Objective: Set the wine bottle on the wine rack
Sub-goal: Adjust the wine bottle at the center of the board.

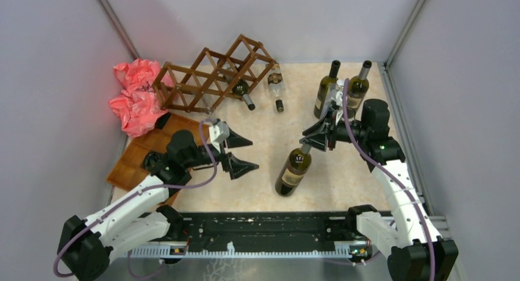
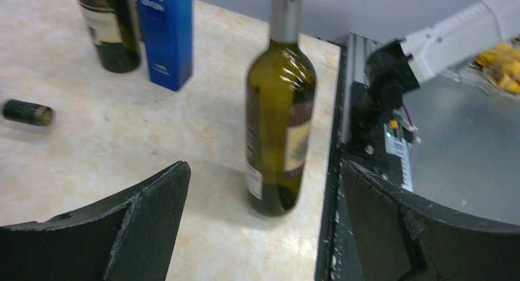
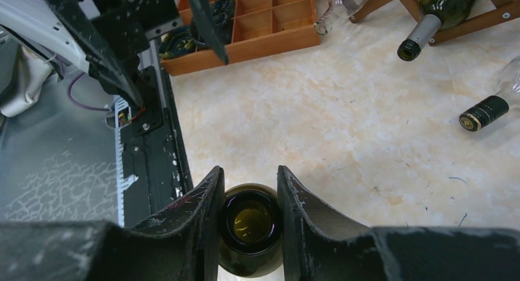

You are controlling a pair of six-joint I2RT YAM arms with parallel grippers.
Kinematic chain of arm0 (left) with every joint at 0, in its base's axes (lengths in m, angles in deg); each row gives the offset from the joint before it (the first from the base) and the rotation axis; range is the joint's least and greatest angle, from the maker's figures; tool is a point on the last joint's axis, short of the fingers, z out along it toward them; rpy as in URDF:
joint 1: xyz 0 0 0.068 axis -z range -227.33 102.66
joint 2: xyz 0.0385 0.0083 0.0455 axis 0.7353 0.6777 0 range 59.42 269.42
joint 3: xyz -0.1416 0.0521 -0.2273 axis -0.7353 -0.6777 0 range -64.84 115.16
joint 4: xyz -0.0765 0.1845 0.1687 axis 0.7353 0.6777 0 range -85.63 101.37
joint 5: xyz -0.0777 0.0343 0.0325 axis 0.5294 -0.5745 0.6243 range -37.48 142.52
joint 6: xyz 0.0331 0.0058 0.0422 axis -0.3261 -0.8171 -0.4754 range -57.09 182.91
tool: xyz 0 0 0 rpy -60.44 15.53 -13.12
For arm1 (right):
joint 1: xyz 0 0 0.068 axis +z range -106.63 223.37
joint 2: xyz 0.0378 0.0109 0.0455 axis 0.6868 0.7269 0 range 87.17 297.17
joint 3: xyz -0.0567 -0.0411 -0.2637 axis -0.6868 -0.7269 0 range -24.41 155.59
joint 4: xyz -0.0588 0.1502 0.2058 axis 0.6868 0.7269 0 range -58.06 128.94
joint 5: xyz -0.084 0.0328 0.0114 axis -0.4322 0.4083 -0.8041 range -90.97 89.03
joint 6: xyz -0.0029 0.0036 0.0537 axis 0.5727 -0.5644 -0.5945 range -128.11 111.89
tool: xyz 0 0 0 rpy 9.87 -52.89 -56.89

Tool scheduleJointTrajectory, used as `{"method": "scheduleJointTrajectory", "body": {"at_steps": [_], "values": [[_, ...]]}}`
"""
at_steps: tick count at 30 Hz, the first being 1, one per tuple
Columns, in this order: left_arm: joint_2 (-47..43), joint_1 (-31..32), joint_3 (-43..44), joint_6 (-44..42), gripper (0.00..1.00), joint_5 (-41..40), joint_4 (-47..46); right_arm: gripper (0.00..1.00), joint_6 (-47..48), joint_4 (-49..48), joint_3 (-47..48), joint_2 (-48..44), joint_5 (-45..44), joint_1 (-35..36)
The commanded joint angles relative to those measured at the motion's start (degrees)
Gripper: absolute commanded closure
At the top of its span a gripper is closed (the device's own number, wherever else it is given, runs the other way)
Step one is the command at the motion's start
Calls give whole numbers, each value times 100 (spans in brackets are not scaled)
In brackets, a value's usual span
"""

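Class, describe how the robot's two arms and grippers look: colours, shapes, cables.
The left arm and right arm have white shells between bulky black joints. A purple cable loops along each. The left gripper and right gripper are black, with two tapering, scuffed fingers.

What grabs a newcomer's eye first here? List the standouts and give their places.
The right gripper pinches the neck of a green wine bottle standing upright mid-table, while the left gripper gapes wide open just to its left. At the far edge sits the dark wooden wine rack with another bottle lying in a cell. Crumpled pink plastic fills the far-left corner beside it.
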Motion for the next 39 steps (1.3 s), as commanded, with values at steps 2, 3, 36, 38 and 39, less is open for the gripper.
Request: {"method": "scheduleJointTrajectory", "body": {"at_steps": [2, 3, 36, 38, 39], "values": [[-595, 779, -734, 11, 1, -530, -921, 100, -28, -311, -28, -180, 308, -49], [-620, 991, -831, -118, 1, -740, -972, 100, -27, -312, -37, -182, 322, -49], [1538, 3166, -1965, -1650, 1, -2980, -3684, 100, 17, -485, -232, -83, 391, -74], [1749, 3220, -1902, -1646, 1, -3007, -3862, 100, 17, -496, -247, -83, 390, -74], [1861, 3242, -1867, -1627, 1, -3008, -3957, 100, 17, -498, -249, -83, 396, -73]]}}
